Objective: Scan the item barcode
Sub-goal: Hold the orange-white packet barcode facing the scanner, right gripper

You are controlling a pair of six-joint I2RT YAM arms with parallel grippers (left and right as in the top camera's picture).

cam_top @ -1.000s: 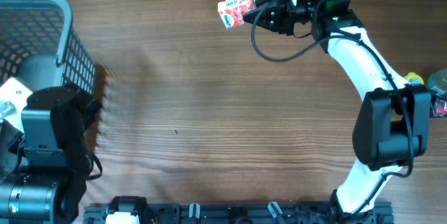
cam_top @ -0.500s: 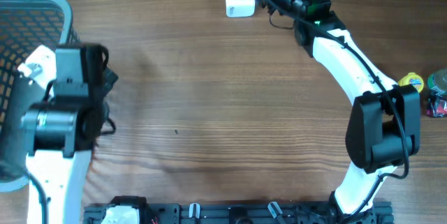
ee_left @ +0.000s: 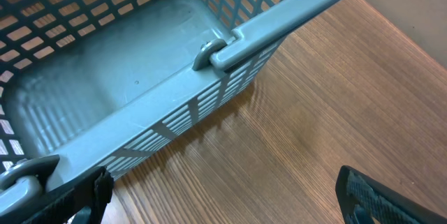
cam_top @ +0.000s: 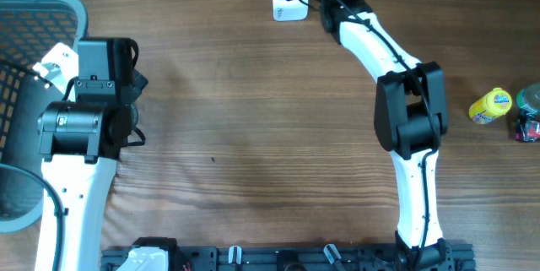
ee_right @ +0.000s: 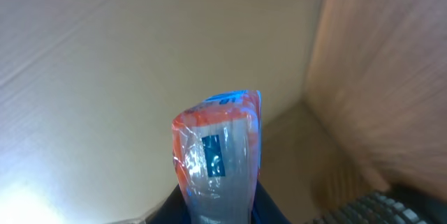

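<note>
We see the right end effector [ee_right: 218,210] clamped on a red-and-white packet [ee_right: 218,155], raised off the tabletop [cam_top: 253,136] right at the white scanner [cam_top: 288,8], presumably so the barcode meets the reader; the left end effector [ee_left: 223,203], jaws spread wide and empty, hangs well apart from the scanner, likely parked clear, the grey basket [ee_left: 126,84] in its view.

**One camera above, two on the wrists**

The overhead camera looks straight down on the desk [cam_top: 253,136] from high up, with the arm bases at the near edge. The left wrist camera sits close, tilted down at the basket [ee_left: 126,77] wall and the wood beside it. The overhead view shares that basket [cam_top: 51,9], at the left. The right wrist camera faces past the desk's far edge, very near the packet [ee_right: 220,161], with blurred wood at right.
</note>
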